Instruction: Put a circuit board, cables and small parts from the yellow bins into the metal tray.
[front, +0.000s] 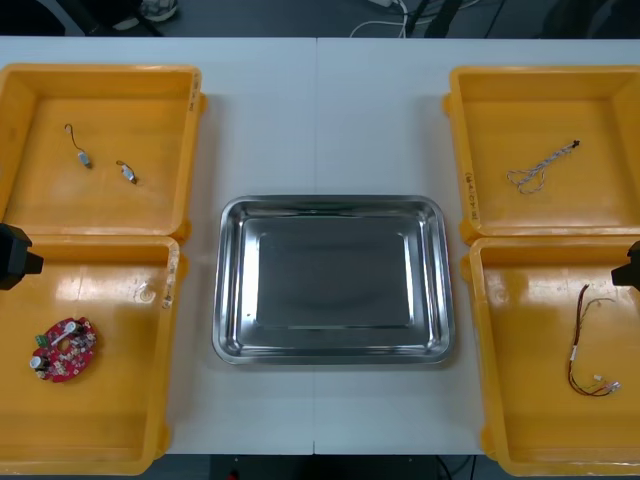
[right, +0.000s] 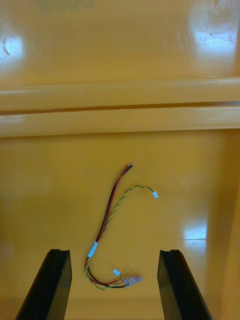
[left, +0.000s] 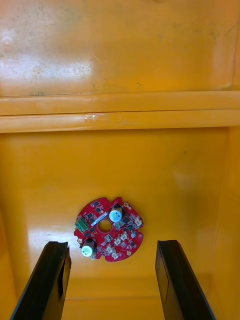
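A round red circuit board (front: 64, 349) (left: 109, 229) lies in the near left yellow bin (front: 120, 440). My left gripper (left: 111, 280) hangs open above that bin, the board just beyond its fingers; its body shows at the table's left edge (front: 15, 255). A red and yellow cable (front: 584, 350) (right: 111, 227) lies in the near right bin (front: 520, 420). My right gripper (right: 114, 285) is open over it, the cable's lower end between the fingers; its body shows at the right edge (front: 630, 265). The bare shiny metal tray (front: 232, 290) sits between the bins.
Two small metal parts (front: 80, 156) (front: 127, 172) lie in the far left bin (front: 180, 130). A twisted blue and white cable (front: 540, 167) lies in the far right bin (front: 470, 150). The orange rims between the bins (right: 120, 107) (left: 120, 110) cross beyond both grippers.
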